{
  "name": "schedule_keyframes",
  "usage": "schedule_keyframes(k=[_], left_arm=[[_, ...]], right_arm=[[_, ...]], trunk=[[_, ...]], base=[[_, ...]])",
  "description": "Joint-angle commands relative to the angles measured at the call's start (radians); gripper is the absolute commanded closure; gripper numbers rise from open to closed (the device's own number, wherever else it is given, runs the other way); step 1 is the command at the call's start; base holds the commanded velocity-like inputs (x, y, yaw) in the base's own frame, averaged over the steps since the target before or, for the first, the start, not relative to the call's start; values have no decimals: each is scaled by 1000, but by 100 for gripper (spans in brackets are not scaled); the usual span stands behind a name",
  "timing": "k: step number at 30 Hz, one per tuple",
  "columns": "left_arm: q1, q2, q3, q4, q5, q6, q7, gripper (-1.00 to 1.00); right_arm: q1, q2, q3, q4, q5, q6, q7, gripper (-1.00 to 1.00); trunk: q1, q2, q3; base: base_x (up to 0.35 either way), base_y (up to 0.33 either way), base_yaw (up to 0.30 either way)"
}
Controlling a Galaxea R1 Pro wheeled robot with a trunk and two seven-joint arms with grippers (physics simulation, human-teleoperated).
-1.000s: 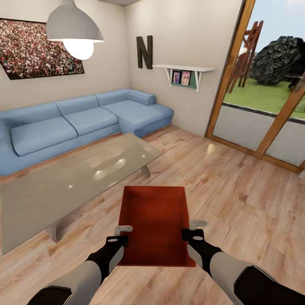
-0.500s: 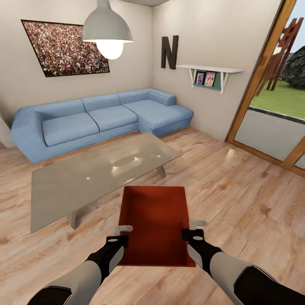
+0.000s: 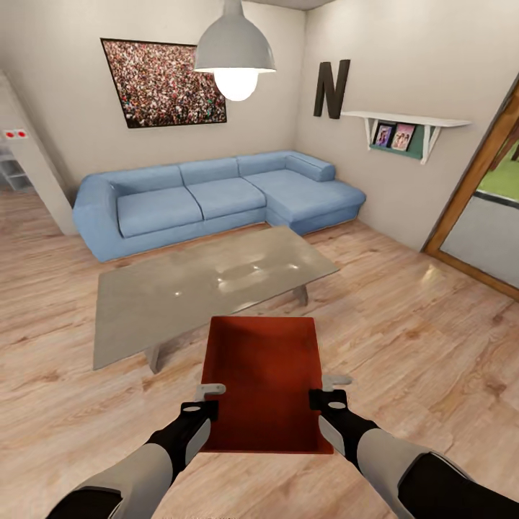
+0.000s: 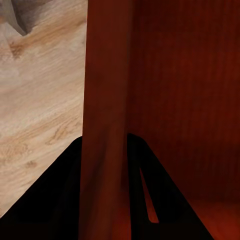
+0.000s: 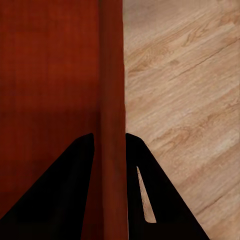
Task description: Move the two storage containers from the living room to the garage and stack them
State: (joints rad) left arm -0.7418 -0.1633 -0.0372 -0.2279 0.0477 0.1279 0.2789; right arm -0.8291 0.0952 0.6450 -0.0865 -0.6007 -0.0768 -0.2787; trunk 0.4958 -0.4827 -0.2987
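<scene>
Storage container (image 3: pixel 263 386), orange-red, rectangular, thin-walled and lidless: one item, held low in front of the robot above the light wood-plank floor (image 3: pixel 425 324) of the living room, its open top facing up and its long axis running away from the camera. Left gripper (image 3: pixel 207 401), dark with a pale finger tip: clamped on the container's left wall near the close end; in the left wrist view the two dark fingers (image 4: pixel 60 200) stand either side of that wall (image 4: pixel 105 125), one outside and one inside. Right gripper (image 3: pixel 326 389), same make: clamped on the right wall opposite the left gripper; in the right wrist view the fingers (image 5: pixel 65 190) straddle the thin wall (image 5: pixel 112 100), with floor planks (image 5: pixel 185 100) beyond. Beyond the container, from left to right: a grey rectangular low coffee table with a glossy top (image 3: pixel 209 288), just past the container's far end; a blue L-shaped fabric sofa (image 3: pixel 216 198) against the back wall; a framed crowd photograph (image 3: pixel 164 83) above it; a grey dome pendant lamp with a lit bulb (image 3: pixel 235 54); a dark block letter N (image 3: pixel 331 89) on the side wall; a white bracket shelf carrying small framed pictures (image 3: pixel 404 130); a wood-framed glazed door (image 3: pixel 483 216) at the right edge.
</scene>
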Motion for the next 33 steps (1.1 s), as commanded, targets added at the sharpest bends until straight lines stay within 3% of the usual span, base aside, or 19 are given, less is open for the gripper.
schedule_keyframes(k=[1, 10, 33], left_arm=[[-1, 1, 2, -4, -18, 8, 25, 100], [-1, 1, 1, -3, -17, -25, 25, 100], [-1, 1, 0, -1, -17, -25, 25, 100]], right_arm=[[-1, -9, 4, 5, -17, -8, -7, 100], [-1, -9, 4, 5, -17, -8, -7, 100], [-1, -9, 4, 5, -17, -8, -7, 100]], trunk=[[0, -2, -2], [0, -2, -2], [0, -2, -2]], base=[[0, 0, 300], [0, 0, 300], [0, 0, 300]])
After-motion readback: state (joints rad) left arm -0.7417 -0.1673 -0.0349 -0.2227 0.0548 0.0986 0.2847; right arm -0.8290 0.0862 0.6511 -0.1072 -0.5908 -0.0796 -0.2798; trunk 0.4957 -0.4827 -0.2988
